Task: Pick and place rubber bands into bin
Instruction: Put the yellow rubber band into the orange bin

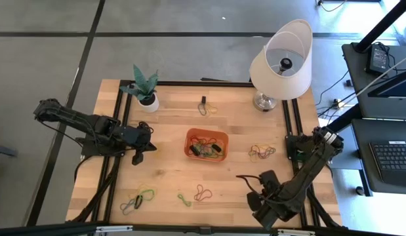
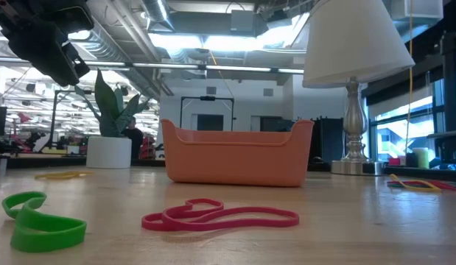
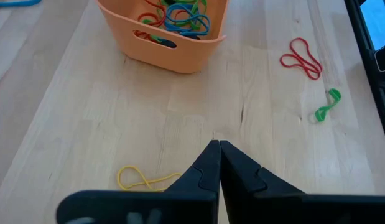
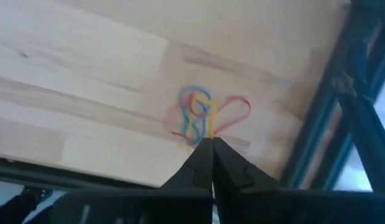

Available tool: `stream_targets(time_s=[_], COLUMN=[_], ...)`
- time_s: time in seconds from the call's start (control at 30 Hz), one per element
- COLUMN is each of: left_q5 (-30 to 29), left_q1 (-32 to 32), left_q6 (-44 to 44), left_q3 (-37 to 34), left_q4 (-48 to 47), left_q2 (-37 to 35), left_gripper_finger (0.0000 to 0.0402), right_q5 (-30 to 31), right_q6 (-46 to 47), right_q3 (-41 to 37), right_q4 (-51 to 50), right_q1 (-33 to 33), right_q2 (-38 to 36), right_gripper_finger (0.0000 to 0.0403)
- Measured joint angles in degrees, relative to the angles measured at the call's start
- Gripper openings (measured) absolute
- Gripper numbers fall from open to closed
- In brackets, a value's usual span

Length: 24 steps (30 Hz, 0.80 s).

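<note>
The orange bin (image 1: 206,145) (image 2: 235,151) (image 3: 167,37) stands mid-table with several coloured bands inside. Loose rubber bands lie flat on the wood: a yellow one (image 3: 142,179) (image 1: 150,148), green ones (image 1: 138,200) (image 2: 36,221), a small green one (image 1: 183,200) (image 3: 327,104), a red one (image 1: 203,192) (image 2: 220,216) (image 3: 301,57), and a mixed pile (image 1: 262,152) (image 4: 201,118). My left gripper (image 1: 138,157) (image 3: 216,144) (image 2: 47,40) hovers shut, raised above the table beside the yellow band, left of the bin. My right gripper (image 1: 258,180) (image 4: 212,142) is shut, near of the mixed pile and pointing toward it.
A white-potted plant (image 1: 145,88) (image 2: 110,125) stands at the far left, a lamp (image 1: 281,62) (image 2: 353,81) at the far right. A dark band (image 1: 203,105) lies near the far edge. Black frame rails (image 1: 296,124) (image 4: 341,106) run along the table's sides.
</note>
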Motion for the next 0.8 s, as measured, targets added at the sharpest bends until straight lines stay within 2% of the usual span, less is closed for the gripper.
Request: stream_targets(time_s=[0.47,0.63,0.8], left_q5=[0.00,0.00,-0.02], left_q1=[0.00,0.00,0.00], left_q6=[-0.42,-0.39,-0.35], left_q3=[0.00,0.00,0.00], left_q4=[0.01,0.02,0.03], left_q2=[0.00,-0.02,0.00], left_gripper_finger=[0.0001,0.0002,0.0001], right_q5=[13.98,16.49,26.35], right_q6=[-0.97,-1.72,-3.53], right_q3=[1.55,3.01,5.16], right_q4=[0.61,-0.07,0.00], right_q1=[-0.45,-0.96,-2.39], right_q2=[0.00,-0.02,-0.02], right_gripper_finger=[0.0000,0.0000,0.0000])
